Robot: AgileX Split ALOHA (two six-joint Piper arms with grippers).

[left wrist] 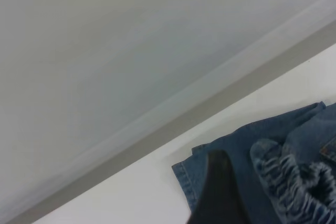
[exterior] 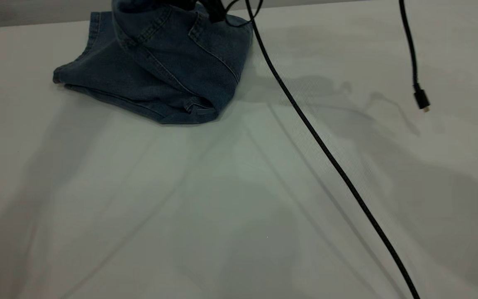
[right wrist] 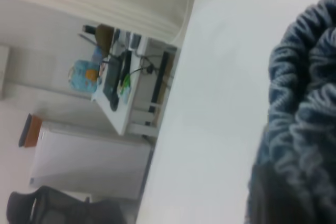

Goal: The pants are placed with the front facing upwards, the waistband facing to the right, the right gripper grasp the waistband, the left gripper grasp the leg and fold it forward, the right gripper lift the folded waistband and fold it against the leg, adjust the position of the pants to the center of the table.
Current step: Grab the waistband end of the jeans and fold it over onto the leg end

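Pants (exterior: 156,70), already folded lengthwise, lie near the table's (exterior: 239,199) far edge. Their ruffled waistband (right wrist: 304,103) is lifted for folding over the legs, apparently by the right gripper (exterior: 216,10), though its jaws are hidden. Whether the left gripper's dark finger (left wrist: 220,192) is spread or closed can't be told.

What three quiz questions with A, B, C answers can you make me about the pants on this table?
1. Where are the pants in the outside picture?
A. top left of the table
B. bottom right corner
C. hanging over the front edge

2. What colour are the pants?
A. red
B. blue
C. green

3. How do the pants lie?
A. spread out flat
B. hanging off the table
C. bunched, with one part pulled up

Answers:
1. A, they lie in the picture's upper left.
2. B, the cloth is blue denim.
3. C, the cloth rises to the picture's top edge.
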